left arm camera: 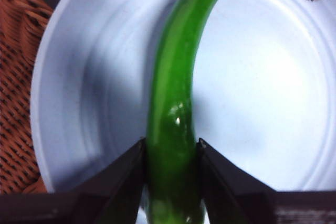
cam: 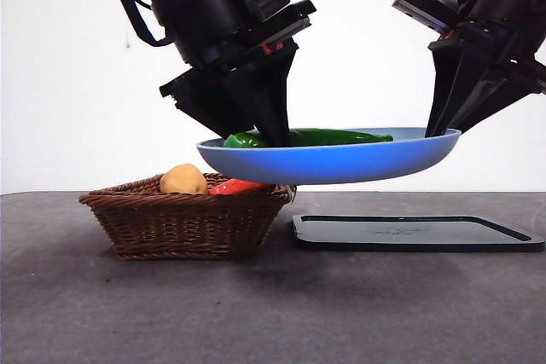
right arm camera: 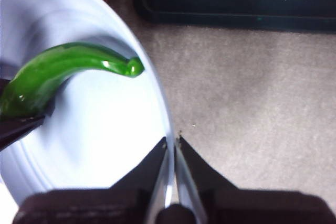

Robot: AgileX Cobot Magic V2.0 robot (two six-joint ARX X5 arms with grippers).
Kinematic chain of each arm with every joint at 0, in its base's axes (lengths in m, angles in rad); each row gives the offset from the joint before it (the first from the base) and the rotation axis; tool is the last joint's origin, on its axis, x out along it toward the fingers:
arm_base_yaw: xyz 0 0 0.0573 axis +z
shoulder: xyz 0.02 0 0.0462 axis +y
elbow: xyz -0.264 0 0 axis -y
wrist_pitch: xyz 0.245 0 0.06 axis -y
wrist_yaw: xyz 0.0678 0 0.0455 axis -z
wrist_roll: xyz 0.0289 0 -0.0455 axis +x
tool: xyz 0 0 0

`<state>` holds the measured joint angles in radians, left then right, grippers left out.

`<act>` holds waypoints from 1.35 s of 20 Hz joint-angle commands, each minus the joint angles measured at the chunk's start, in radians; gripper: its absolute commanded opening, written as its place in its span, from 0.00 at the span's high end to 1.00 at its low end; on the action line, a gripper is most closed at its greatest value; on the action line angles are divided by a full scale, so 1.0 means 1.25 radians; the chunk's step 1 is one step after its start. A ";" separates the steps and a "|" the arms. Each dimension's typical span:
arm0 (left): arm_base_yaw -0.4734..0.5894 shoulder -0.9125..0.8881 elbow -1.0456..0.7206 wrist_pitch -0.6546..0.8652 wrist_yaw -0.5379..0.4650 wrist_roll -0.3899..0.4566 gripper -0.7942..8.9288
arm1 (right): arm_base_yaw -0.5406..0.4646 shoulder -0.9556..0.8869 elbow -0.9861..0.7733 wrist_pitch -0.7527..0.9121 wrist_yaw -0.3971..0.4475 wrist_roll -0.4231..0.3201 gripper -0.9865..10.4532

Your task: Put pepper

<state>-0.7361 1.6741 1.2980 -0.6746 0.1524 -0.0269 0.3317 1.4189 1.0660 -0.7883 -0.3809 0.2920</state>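
Observation:
The long glossy green pepper [cam: 328,136] lies in a blue plate [cam: 341,162] held in the air above the table. My left gripper [cam: 275,135] is shut on the pepper [left arm camera: 173,114] at its thick end, over the plate [left arm camera: 268,93]. My right gripper [cam: 437,130] is shut on the plate's rim [right arm camera: 169,145] and holds it up. The pepper's pointed end [right arm camera: 79,66] shows in the right wrist view.
A brown wicker basket [cam: 183,223] stands on the table at the left, partly under the plate, with a potato [cam: 183,180] and a red-orange vegetable [cam: 239,186] in it. A flat black tray [cam: 414,233] lies on the table under the plate's right part.

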 commanded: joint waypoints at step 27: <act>-0.007 -0.366 0.016 -0.023 0.005 0.001 0.66 | -0.224 0.042 0.022 0.110 -0.008 -0.009 0.91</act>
<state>-0.7361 1.2057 1.2980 -0.7101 0.1524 -0.0269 0.0475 1.4509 1.0729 -0.6617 -0.3847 0.2771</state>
